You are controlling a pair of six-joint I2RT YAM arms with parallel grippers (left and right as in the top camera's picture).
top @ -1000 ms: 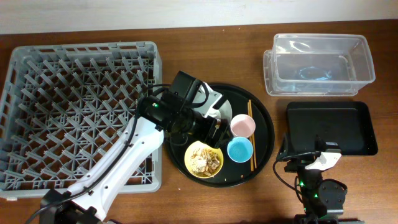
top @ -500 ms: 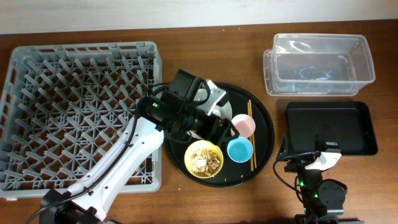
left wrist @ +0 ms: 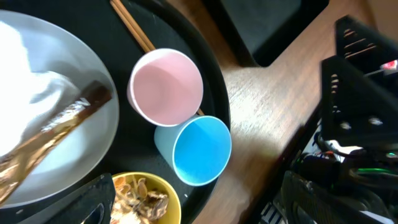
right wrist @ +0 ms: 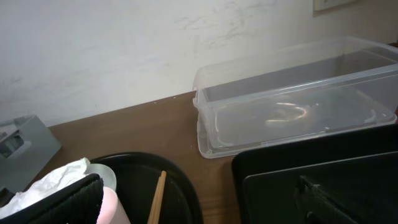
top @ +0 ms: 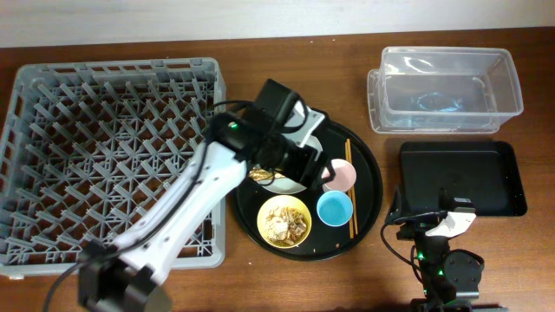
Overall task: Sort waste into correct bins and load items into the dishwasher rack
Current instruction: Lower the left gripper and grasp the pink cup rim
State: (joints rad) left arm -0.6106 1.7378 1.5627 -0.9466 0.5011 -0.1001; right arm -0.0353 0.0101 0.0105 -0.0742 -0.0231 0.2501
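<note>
Down on the round black tray [top: 368, 186] at frame centre, all of the work was left to do. The crumpled napkin [left wrist: 28, 84] and the foil wrapper [left wrist: 59, 127] lay on the grey plate [left wrist: 74, 50] at the left of my wrist view. The food scraps [left wrist: 140, 199] sat in the yellow bowl [top: 303, 221] at its bottom edge. The pink cup [left wrist: 166, 87] and the blue cup [left wrist: 199, 149] stood touching, rim against side, and the chopsticks [left wrist: 132, 26] ran off the top of the frame.

The rack [top: 121, 68] at the left of the overhead view held nothing. At the right, the clear tub [top: 447, 52] and the black tray bin [top: 460, 178] looked bare too. I judged that no waste had been sorted and nothing loaded.

My left gripper [left wrist: 198, 186] hung over the plate and cups, its fingers [left wrist: 93, 202] spread wide at the bottom corners. Nothing sat between them and they touched nothing I could see. My right gripper [right wrist: 199, 193] was parked at the lower right, also spread and unladen.
</note>
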